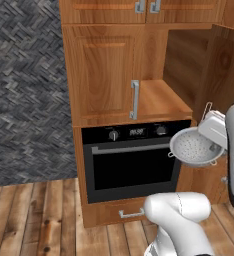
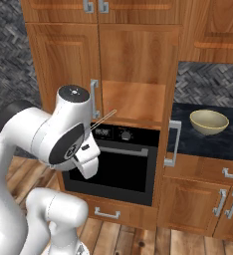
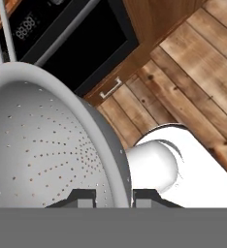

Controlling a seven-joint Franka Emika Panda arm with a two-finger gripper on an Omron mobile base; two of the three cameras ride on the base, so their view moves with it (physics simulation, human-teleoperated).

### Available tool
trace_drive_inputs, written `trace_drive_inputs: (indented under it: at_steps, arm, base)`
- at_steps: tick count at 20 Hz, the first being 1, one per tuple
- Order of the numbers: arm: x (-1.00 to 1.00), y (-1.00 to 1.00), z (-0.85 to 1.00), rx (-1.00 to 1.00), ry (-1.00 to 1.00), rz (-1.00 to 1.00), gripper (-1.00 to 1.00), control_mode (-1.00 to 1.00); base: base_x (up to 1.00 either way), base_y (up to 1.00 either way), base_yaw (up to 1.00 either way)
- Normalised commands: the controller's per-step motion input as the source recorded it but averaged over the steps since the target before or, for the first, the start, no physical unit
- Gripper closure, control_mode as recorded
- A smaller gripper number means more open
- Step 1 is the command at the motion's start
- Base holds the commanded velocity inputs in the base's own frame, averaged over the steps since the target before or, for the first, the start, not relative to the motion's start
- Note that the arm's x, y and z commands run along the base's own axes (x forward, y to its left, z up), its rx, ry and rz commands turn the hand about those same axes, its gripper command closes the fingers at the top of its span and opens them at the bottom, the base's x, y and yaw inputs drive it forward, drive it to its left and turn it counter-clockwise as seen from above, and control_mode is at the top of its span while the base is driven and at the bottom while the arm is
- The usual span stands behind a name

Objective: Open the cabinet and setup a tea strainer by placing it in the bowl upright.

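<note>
The gripper (image 3: 114, 196) clamps the strainer's (image 1: 196, 146) rim (in mid-air) before the oven (image 1: 131, 160), cabinet (image 1: 154, 75) door open.

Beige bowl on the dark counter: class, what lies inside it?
The round beige bowl shows only bare inner wall, with nothing rising above its rim. Its near rim hides the very bottom.

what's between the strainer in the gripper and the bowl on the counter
The open cabinet door, edge-on, stands between them. The gripper holds the tea strainer in front of the oven; the bowl sits on the dark counter beyond that door.
</note>
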Motion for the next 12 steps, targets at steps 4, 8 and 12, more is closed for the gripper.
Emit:
trace_drive_inputs:
  at_steps: [4,8,12]
  arm:
    - [-0.19,-0.11,0.00,0.00,0.00,-0.02,1.00,1.00]
    - [0.00,0.00,0.00,0.00,0.00,0.00,1.00,1.00]
    - [0.00,0.00,0.00,0.00,0.00,0.00,1.00,1.00]
  base:
    - [-0.32,-0.16,-0.03]
    - [-0.71,-0.47,-0.13]
    - [-0.17,-0.33,-0.12]
